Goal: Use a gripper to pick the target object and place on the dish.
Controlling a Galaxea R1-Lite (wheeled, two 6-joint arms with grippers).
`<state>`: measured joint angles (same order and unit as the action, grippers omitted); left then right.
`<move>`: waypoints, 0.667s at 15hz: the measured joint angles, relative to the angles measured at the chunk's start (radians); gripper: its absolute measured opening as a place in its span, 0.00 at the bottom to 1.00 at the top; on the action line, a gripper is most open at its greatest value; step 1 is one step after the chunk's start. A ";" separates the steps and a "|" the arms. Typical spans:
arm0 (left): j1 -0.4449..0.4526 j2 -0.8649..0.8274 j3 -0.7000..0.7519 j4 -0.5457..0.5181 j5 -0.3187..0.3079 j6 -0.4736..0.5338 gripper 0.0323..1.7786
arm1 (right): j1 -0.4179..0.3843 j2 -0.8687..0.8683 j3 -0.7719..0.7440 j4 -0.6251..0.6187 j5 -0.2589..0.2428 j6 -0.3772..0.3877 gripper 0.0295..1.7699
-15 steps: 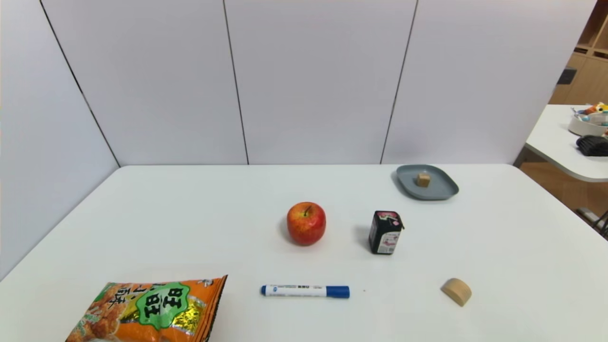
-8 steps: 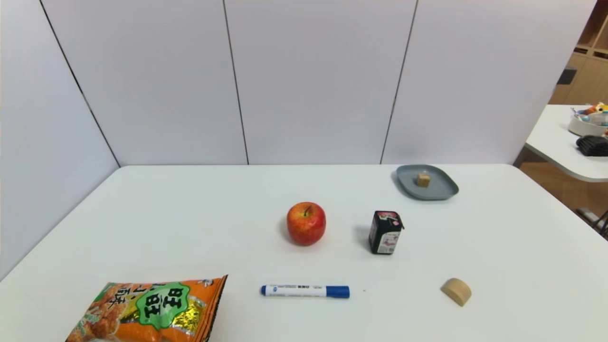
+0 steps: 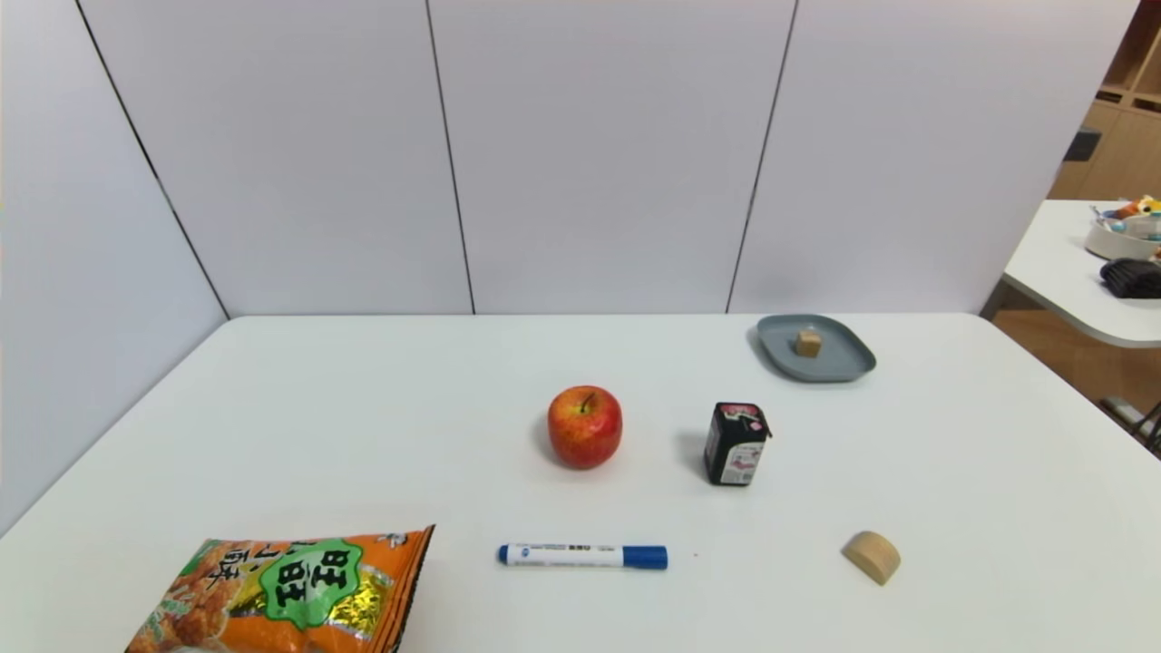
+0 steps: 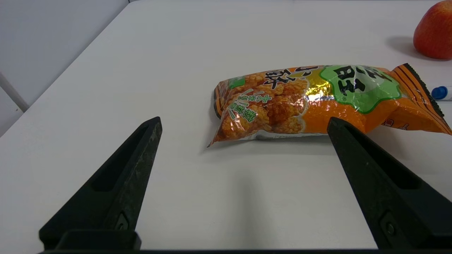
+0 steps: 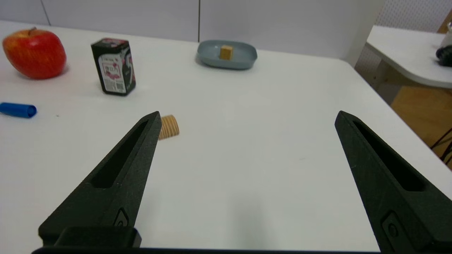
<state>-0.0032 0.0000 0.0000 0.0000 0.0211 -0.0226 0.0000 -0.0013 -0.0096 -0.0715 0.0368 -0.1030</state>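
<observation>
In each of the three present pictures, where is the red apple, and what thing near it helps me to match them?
Head view: near the picture's middle, the apple stands beyond the marker.
Left wrist view: cut by the picture's edge, past the snack bag.
Right wrist view: beside the black box.
Shared landmark: the blue-ended marker, partly visible in both wrist views.

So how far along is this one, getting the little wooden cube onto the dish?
Looks done: the cube sits on the dish. In hand: nothing; left tool and right tool are open and empty. Left: apparently nothing.
</observation>
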 joint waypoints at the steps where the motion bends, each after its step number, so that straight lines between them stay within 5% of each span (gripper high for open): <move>1: 0.000 0.000 0.000 0.000 0.000 0.000 0.95 | 0.000 0.000 0.005 0.044 -0.004 0.000 0.96; 10: 0.000 0.000 0.000 0.000 0.000 0.000 0.95 | 0.001 -0.001 0.009 0.073 -0.007 0.001 0.96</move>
<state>-0.0032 0.0000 0.0000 0.0000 0.0211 -0.0226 0.0013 -0.0019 -0.0004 0.0017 0.0298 -0.1019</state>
